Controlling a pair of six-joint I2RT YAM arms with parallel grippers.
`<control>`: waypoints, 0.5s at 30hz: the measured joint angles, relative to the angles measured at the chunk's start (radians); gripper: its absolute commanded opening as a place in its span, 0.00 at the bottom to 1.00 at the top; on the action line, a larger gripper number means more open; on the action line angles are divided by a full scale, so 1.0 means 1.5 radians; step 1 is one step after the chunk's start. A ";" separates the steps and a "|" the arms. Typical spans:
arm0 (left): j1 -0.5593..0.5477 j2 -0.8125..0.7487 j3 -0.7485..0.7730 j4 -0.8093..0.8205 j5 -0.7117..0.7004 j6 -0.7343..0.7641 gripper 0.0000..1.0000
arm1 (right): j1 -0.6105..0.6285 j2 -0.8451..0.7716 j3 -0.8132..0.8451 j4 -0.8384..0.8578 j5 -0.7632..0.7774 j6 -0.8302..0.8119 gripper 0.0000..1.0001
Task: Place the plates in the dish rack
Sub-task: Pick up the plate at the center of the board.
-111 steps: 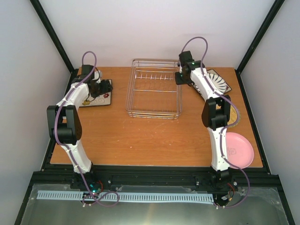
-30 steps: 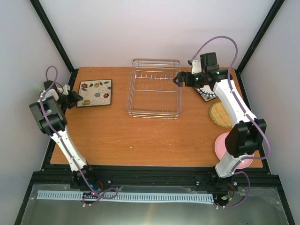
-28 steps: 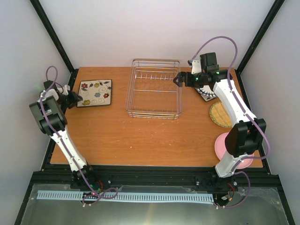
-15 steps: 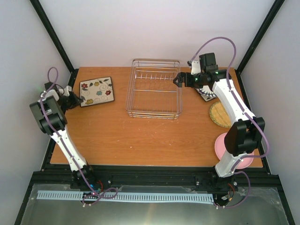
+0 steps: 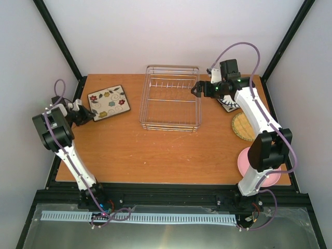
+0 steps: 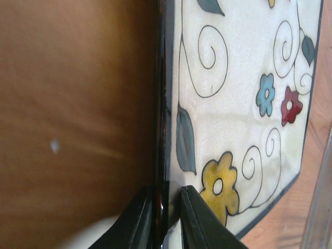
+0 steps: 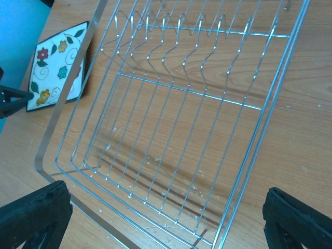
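Left wrist view: the left hand point(image 6: 165, 218) is clenched on the dark rim of the square floral plate point(image 6: 244, 104), an edge grip that likely suits standing it between the prongs of the dish rack point(image 5: 170, 128), well apart to its right. The right hand point(image 5: 197, 89) hangs spread beside the rack, grasping nothing. Orange wooden worktop point(image 5: 155, 150), white walls point(image 5: 155, 31), black frame point(image 5: 56, 36)

No writing, brand, number or sign was legible in any view; the floral plate point(image 6: 238, 129) bore only painted flowers and curls.
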 measured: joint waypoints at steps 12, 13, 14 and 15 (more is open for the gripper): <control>-0.002 -0.134 -0.164 0.050 0.038 -0.074 0.01 | 0.000 -0.001 -0.018 0.022 -0.096 0.001 1.00; -0.002 -0.145 -0.172 0.056 0.042 -0.080 0.01 | 0.000 -0.002 -0.020 0.025 -0.102 0.001 1.00; -0.002 -0.157 -0.179 0.063 0.046 -0.086 0.01 | 0.000 -0.003 -0.022 0.027 -0.110 0.002 1.00; -0.002 -0.166 -0.186 0.069 0.049 -0.091 0.01 | 0.000 -0.005 -0.024 0.029 -0.118 0.003 1.00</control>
